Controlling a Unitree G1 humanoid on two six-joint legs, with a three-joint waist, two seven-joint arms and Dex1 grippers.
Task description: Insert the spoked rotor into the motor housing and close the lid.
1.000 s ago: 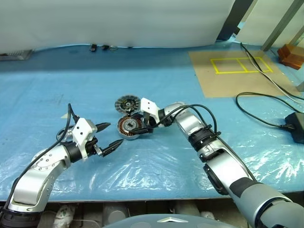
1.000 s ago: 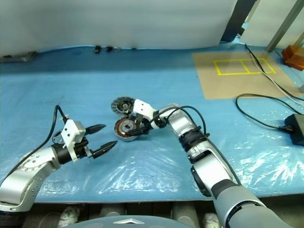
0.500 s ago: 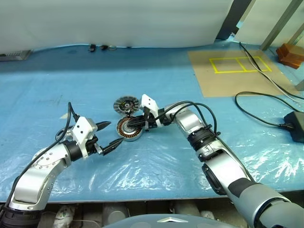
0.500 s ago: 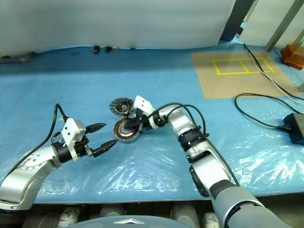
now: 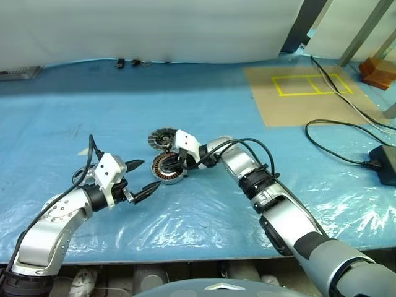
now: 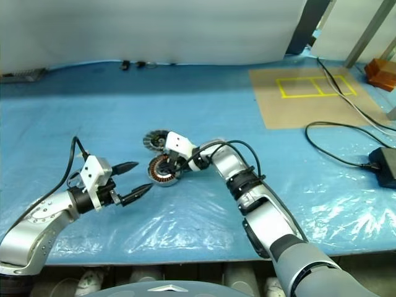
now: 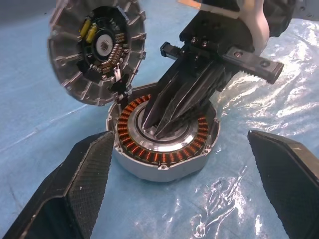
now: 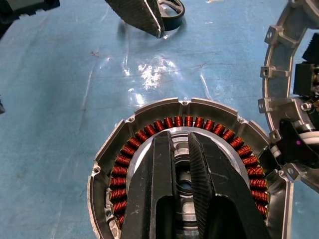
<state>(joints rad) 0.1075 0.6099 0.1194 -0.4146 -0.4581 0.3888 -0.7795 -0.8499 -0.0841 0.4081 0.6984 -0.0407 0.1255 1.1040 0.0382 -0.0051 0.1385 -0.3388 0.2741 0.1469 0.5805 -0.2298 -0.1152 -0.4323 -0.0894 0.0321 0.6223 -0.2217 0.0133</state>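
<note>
So the motor housing (image 5: 167, 169) sits flat on the blue plastic-covered table (image 5: 204, 111), roughly dead centre of the head view, copper windings showing in a ring around the hub. The right gripper (image 7: 160, 119) is poking at a slant into that hub with its two black fingers pinched nearly together; whether they're pinching anything in there I can't tell. The lid (image 5: 162, 139) lies touching the housing at about 11 o'clock from it, ribbed rim up with some little parts visible in its middle. The spoked rotor (image 8: 169, 10) is a dark ring on the sheet behind one left fingertip in the right wrist view, well apart from the housing. The left gripper (image 5: 140, 178) hangs at roughly 8 o'clock from the housing, near it but not touching, fingers spread wide with nothing between them. Further out: the sheet is crinkly and shiny toward the near edge, a brown board (image 5: 303, 93) with two yellow taped rectangles (image 5: 314, 85) lies at 2 o'clock, black cables (image 5: 346, 133) run to a black box (image 5: 385, 164) at 3 o'clock, and a white wall panel (image 5: 154, 28) backs the table. Count: one housing, one lid, one rotor, two grippers, a few tiny bits (image 5: 133, 62) along the far edge at 12 o'clock.
</note>
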